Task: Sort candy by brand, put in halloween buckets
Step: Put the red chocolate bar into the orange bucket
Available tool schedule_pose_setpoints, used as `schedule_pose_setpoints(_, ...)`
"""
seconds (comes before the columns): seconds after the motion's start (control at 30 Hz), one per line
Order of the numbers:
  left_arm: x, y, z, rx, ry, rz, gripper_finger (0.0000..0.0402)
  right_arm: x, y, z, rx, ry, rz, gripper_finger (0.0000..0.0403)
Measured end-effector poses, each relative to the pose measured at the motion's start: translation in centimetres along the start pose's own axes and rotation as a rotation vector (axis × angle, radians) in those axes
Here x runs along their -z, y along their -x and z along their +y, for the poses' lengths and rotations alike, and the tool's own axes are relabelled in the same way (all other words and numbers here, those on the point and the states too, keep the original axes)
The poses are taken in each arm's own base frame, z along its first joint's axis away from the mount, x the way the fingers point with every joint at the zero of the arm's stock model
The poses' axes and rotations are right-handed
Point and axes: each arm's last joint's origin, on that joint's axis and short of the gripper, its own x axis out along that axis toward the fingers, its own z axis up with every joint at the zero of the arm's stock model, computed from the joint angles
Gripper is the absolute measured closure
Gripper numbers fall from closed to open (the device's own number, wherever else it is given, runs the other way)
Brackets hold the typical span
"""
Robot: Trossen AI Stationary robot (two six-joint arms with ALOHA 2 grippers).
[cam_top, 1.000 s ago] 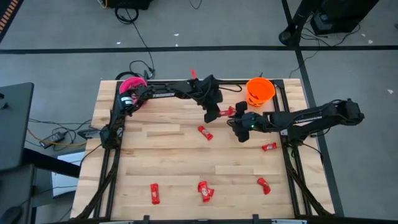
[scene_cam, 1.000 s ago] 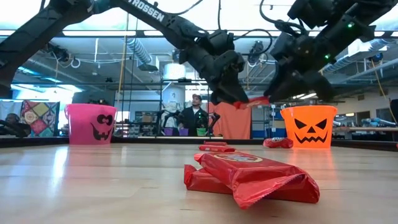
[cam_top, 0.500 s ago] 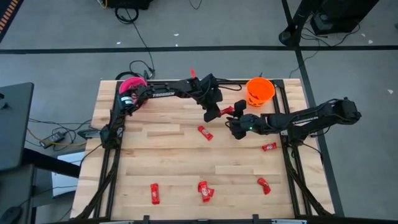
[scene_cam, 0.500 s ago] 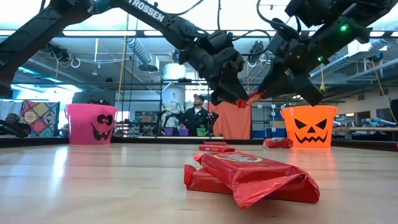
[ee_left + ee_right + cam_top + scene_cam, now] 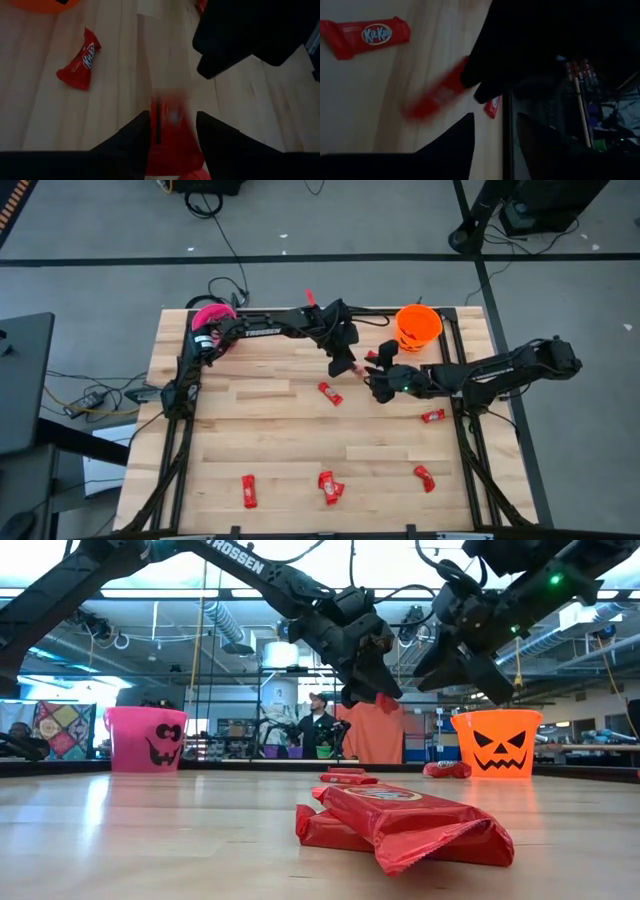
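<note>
My left gripper clamps a small red-wrapped candy bar above the table, mid-handover. My right gripper draws back just beside it, jaws apart and empty. Next, I judge, left must carry the bar away.

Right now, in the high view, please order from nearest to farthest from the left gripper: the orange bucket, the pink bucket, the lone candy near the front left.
From the left gripper:
1. Orange bucket, back right.
2. Pink bucket, back left corner.
3. Lone candy, front left.
</note>
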Motion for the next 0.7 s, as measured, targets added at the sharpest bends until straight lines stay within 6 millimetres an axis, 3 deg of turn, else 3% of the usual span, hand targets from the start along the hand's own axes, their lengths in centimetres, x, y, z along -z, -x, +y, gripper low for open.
schedule_pose_setpoints(0.23, 0.0, 0.0, 0.0, -0.004, 0.018, 0.0, 0.0239, 0.4, -0.4, 0.0, -0.108, -0.067, -0.04, 0.0226)
schedule_pose_setpoints(0.4, 0.5, 0.1, 0.1, -0.01, 0.028, 0.044, 0.0239, 0.4, -0.5, -0.2, -0.105, -0.261, -0.037, 0.0226)
schedule_pose_setpoints(0.53, 2.3, 0.1, 0.2, -0.062, 0.003, 0.196, 0.0239, 1.2, -1.2, 0.0, -0.223, -0.483, 0.003, 0.0227)
schedule_pose_setpoints(0.7, 5.2, -1.5, 0.1, -0.082, 0.102, 0.289, 0.0239, 1.7, -1.7, 0.8, -0.308, -0.593, 0.058, 0.0227)
